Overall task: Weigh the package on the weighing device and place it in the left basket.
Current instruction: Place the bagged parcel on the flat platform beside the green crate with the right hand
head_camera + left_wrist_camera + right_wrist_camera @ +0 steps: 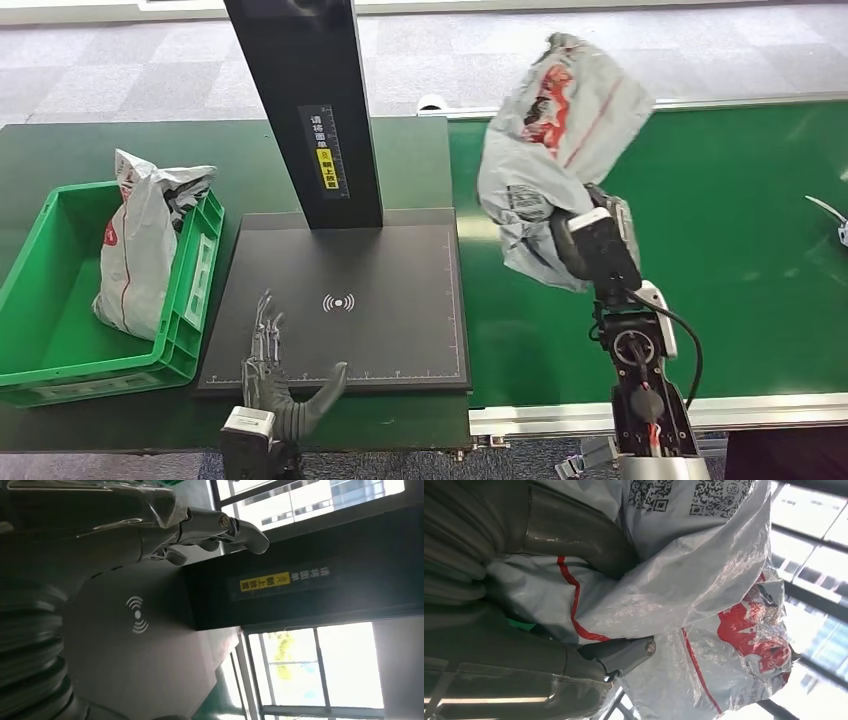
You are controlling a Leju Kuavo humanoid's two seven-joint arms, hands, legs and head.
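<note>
right hand (590,240): up in the air over the green conveyor belt (720,250), fingers wrapped round the lower end of the package (555,140). In the right wrist view the thumb (574,535) and fingers (624,652) are pressed into the plastic from both sides, so it's a proper hold.

package: grey plastic mailer with red print and a barcode label, crumpled, held clear of the belt and off to the right of the weighing device (340,300). Not touching the plate. QR codes show up close on the package (704,580) in the right wrist view.

left hand (270,370): holding nothing, fingers stretched out and a bit apart, thumb sticking out to the side. It sits low over the near left corner of the black plate; can't tell if it actually touches. The left wrist view shows the fingertips (240,530) pointing toward the post.

weighing device: flat black plate with a white wireless symbol in the middle and ruler marks along the edges.

in the way: black upright post (305,110) with a yellow sticker stands at the back of the plate, right between package and basket side.

left basket (40,300): green crate just left of the plate, with 1 other grey parcel (145,245) leaning against its right wall.

far right: some small white thing (835,220) on the belt edge, too cut off to tell.
</note>
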